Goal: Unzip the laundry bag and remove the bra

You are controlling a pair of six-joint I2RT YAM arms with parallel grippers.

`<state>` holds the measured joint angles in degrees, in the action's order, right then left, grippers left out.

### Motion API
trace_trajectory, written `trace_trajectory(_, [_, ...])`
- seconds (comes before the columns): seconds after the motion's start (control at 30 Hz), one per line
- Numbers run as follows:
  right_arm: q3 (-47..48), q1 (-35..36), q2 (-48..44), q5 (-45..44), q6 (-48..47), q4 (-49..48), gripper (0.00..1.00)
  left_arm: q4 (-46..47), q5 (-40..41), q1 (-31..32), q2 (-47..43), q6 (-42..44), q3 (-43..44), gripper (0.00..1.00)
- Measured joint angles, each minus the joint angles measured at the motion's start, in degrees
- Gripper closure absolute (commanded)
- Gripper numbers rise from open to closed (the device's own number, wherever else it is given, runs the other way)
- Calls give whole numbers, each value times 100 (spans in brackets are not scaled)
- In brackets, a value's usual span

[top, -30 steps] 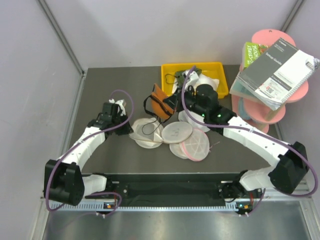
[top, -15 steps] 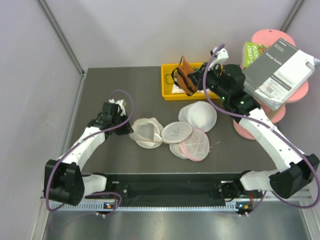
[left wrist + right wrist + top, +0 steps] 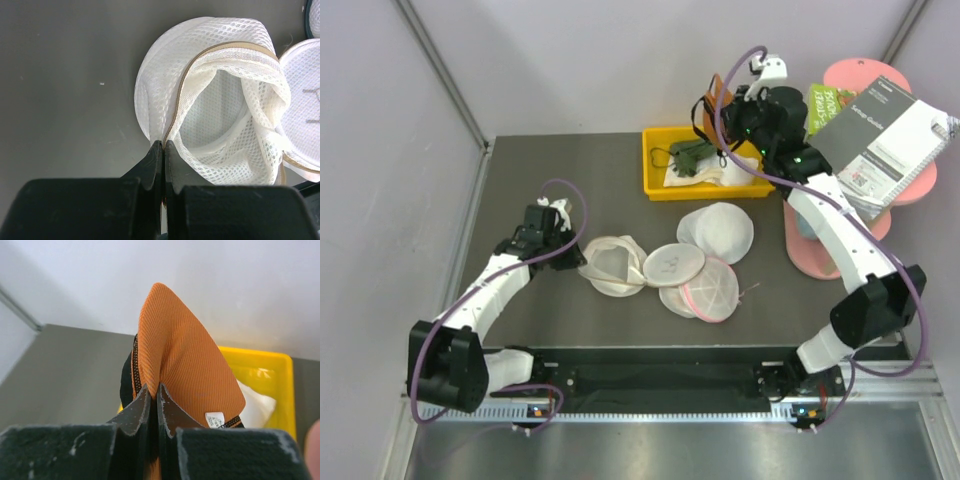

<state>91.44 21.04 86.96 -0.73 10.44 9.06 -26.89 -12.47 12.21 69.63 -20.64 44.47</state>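
Overhead, little of either grip can be read: the left arm's wrist covers its own fingers, and the right arm's wrist hides all but a sliver of orange at the back of the desk [image 3: 560, 160]. The wrist views settle it. The left tool [image 3: 163, 146] is pressed together on the beige-tan rim of the laundry bag [image 3: 220, 115]. The bag lies on the desk left of centre, its mouth gaping and its mesh folded in on itself. How far the zip runs cannot be made out. The right tool [image 3: 154, 390] is pinching the bra [image 3: 185, 365], orange ribbed cloth with black trim and a small white label, held up in the air by the yellow tray [image 3: 690, 193] at the far edge. The bra's lower part is cut off behind the fingers, and its straps are hard to follow.

Just right of the laundry bag lies a closed mesh pod with a dark mark [image 3: 672, 263]. A pink-rimmed pod [image 3: 712, 292] and a plain white one [image 3: 717, 232] overlap nearby. The left wrist view catches only a slice of the marked pod at its right edge. Bare desk lies left of and behind the left arm, up to the side wall. On the right, the arm reaches close past a pink stand [image 3: 820, 255] bearing a spiral notebook [image 3: 885, 140]. The tray's contents, dark and white, are too small to name.
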Motion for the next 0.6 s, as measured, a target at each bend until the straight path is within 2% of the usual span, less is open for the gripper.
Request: trace_trajectory(0.6, [820, -57, 1685, -1690, -1158, 105, 100, -13, 2, 0, -50, 0, 0, 100])
